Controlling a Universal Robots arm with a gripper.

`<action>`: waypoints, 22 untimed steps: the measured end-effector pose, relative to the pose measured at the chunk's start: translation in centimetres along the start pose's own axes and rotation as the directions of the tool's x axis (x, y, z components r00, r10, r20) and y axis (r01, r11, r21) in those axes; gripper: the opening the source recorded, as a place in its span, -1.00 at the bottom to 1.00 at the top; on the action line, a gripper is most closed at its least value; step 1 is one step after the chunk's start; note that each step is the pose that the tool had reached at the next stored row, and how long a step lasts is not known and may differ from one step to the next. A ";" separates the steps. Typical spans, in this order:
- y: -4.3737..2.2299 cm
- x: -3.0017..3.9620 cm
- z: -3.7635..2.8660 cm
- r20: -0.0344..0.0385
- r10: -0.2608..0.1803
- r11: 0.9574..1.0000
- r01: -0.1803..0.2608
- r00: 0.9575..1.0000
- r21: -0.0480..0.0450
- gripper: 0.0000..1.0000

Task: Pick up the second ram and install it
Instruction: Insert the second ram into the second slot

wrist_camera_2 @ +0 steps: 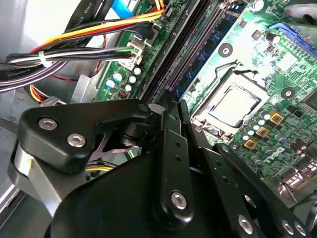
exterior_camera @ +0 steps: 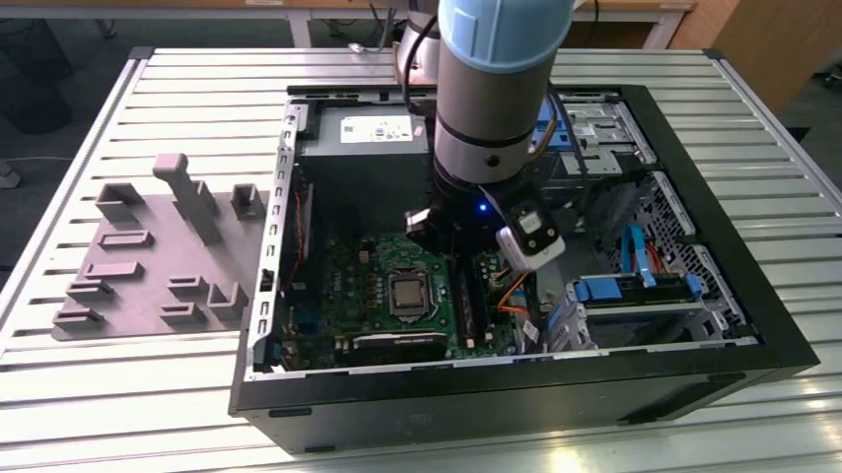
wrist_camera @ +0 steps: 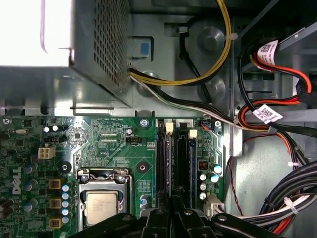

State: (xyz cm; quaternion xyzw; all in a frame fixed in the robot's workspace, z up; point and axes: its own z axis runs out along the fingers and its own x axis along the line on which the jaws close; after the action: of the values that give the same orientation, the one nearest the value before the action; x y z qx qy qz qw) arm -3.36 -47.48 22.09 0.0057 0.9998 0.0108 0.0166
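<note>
The black linkage gripper (wrist_camera_2: 171, 106) looks closed above the long black memory slots (wrist_camera: 176, 158), where it holds a thin blue-green ram stick (wrist_camera_2: 205, 54); pressing evenly along the slot line would serve best.

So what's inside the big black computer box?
Inside the open black computer case: a green motherboard with a silver processor, coloured wires, and the arm's gripper reaching down. The gripper hides what's below it.
</note>
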 end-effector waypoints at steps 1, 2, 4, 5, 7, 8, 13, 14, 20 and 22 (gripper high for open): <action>-0.02 0.00 0.04 0.000 0.000 1.000 0.000 1.000 0.000 -0.72; -0.03 0.00 0.08 0.000 0.000 1.000 0.000 1.000 0.000 -0.72; -0.04 0.01 0.19 0.000 0.000 1.000 0.000 1.000 0.000 -0.72; -0.04 0.01 0.23 -0.001 0.000 1.000 0.000 1.000 0.000 -0.72; -0.05 0.01 0.34 -0.001 0.000 1.000 0.000 1.000 0.000 -0.72; -0.04 0.01 0.38 -0.001 0.000 1.000 0.000 1.000 0.000 -0.72; -0.05 0.02 0.47 -0.002 0.000 1.000 0.000 1.000 0.000 -0.72; -0.05 0.02 0.47 -0.002 0.000 1.000 0.000 1.000 0.000 -0.72; -0.17 0.01 0.43 -0.002 0.000 1.000 0.000 1.000 -0.004 -0.72; -0.22 0.01 0.41 -0.002 0.001 1.000 -0.001 1.000 -0.004 -0.72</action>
State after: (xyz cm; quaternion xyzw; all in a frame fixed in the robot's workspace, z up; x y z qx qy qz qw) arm -3.36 -47.69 21.67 0.0059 0.9998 0.0131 0.0154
